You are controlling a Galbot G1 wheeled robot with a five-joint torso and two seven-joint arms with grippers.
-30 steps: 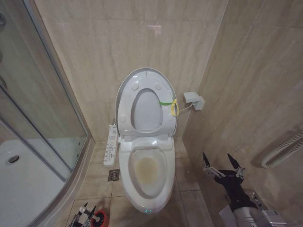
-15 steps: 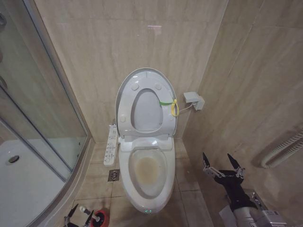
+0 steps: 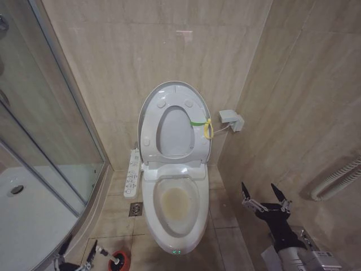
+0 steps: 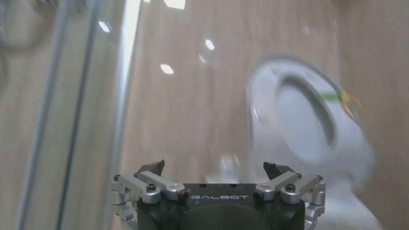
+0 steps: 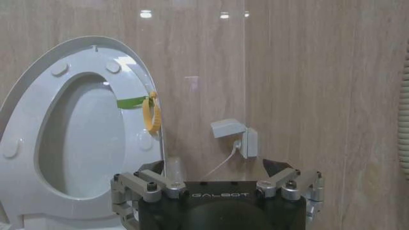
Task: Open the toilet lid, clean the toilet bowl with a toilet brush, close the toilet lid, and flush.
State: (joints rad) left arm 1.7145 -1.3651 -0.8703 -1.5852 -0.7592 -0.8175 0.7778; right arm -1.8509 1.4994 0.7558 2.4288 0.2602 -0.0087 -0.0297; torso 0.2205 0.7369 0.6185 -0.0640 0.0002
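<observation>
The left hand (image 3: 76, 248) hung low at the near left corner of the head view, its fingers spread wide and gripping nothing, close beside the toilet brush (image 3: 114, 259), whose thin white handle rose out of a small red cup holder (image 3: 121, 262) on the floor tiles next to the shower enclosure (image 3: 51, 169). That brush looked light and stiff, with a slim, smooth stick that could slip or twist in a loose pinch, so a firm hold partway up the handle, clear of the holder, seemed the sensible place to take it; the bristle head sat hidden in the cup. In the left wrist view the same hand (image 4: 217, 168) showed its two fingertips well apart and empty. Just beyond the brush stood the toilet bowl (image 3: 175, 206), its inside stained yellowish-brown, and behind it the toilet lid (image 3: 174, 89) stood already raised against the wall, with the seat up too. A hard glossy lid like that would likely be slippery, best pushed by its rim. The right hand (image 3: 265, 197) was parked to the right of the bowl, open and empty
</observation>
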